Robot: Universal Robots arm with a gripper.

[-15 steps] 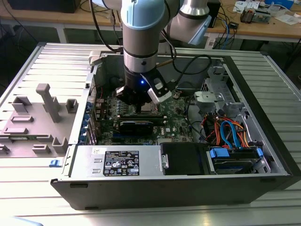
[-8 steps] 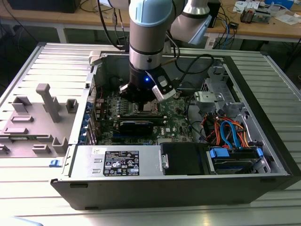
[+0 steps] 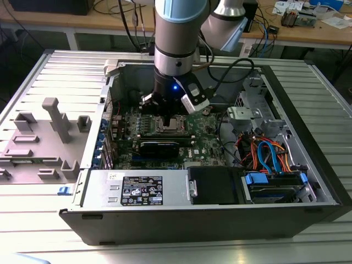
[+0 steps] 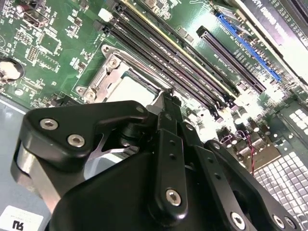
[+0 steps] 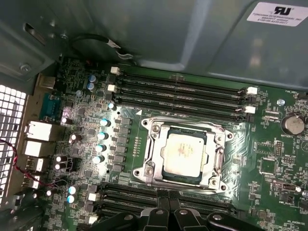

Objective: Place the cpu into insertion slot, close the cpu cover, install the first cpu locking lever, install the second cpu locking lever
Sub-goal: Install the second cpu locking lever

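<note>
Exterior view: computer case point(image 3: 308, 165) on ribbed metal table point(image 3: 49, 71).

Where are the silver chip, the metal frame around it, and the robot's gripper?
cpu point(image 5: 183, 153), first wrist view: middle of its silver top.
cpu cover point(image 5: 150, 147), first wrist view: frame's side bar.
gripper point(image 4: 166, 98), second wrist view: fingertips.

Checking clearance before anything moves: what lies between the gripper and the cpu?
In the first wrist view, the edge of the metal frame lies between the gripper and the cpu, which sits in the insertion slot.
</note>
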